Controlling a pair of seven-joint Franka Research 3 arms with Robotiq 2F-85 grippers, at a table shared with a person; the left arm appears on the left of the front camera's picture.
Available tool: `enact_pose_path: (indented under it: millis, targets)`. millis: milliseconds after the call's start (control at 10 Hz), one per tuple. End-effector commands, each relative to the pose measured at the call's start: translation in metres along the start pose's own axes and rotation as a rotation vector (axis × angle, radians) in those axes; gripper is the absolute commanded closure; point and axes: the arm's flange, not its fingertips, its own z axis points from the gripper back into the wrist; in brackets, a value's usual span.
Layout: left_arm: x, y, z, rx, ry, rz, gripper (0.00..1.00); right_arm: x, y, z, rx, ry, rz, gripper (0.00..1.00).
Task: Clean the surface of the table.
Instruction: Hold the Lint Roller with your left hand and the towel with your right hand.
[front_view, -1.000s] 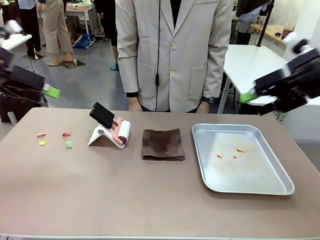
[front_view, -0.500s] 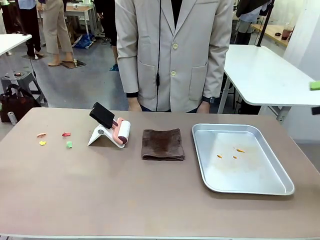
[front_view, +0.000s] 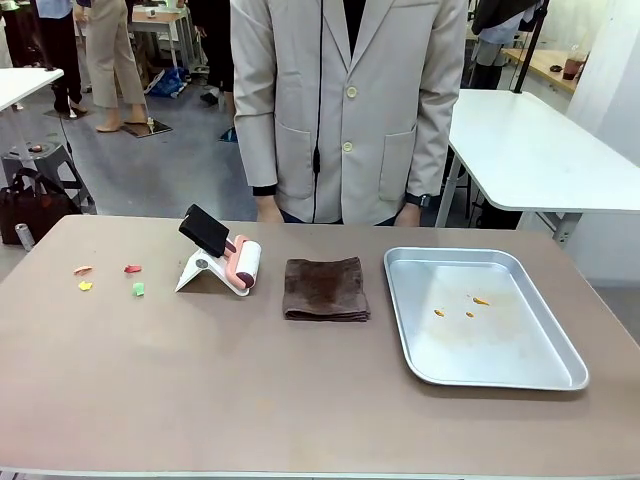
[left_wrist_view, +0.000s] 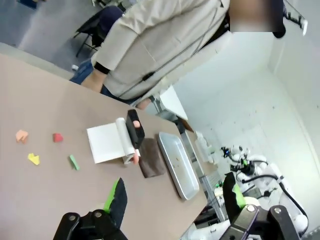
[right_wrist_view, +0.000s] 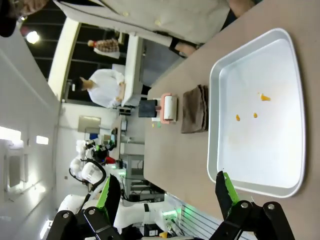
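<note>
Along the near edge, the table (front_view: 300, 410) lies open (tray (front_view: 500, 345) rightward).

place: open lab or workshop hall | cues: white work tables (front_view: 520, 140), grey floor (front_view: 170, 165), people (front_view: 110, 60) standing about

The near corners of the tan-brown matte counter (front_view: 300, 400) are cut off by the front view's side edges. The person in the pale grey jacket (front_view: 345, 100) is cropped above the chest, and the hands (front_view: 268, 210) are partly hidden behind the far edge. The small coloured scraps (front_view: 138, 289) and the orange specks (front_view: 481, 300) in the silver metal tray (front_view: 500, 345) are too small to be identified.
</note>
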Motion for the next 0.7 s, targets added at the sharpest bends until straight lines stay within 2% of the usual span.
enact_pose_path:
  millis: [0, 100, 600]
  targets:
    - [-0.045, -0.024, -0.041, 0.097, -0.031, 0.034, 0.00, -0.024, -0.008, -0.018, -0.015, -0.036, 0.034, 0.00]
    - [0.000, 0.000, 0.000, 0.000, 0.000, 0.000, 0.00, 0.000, 0.000, 0.000, 0.000, 0.000, 0.000, 0.00]
    - [-0.001, -0.001, -0.001, 0.015, 0.008, 0.029, 0.00, -0.003, -0.003, -0.002, -0.024, 0.012, -0.013, 0.00]
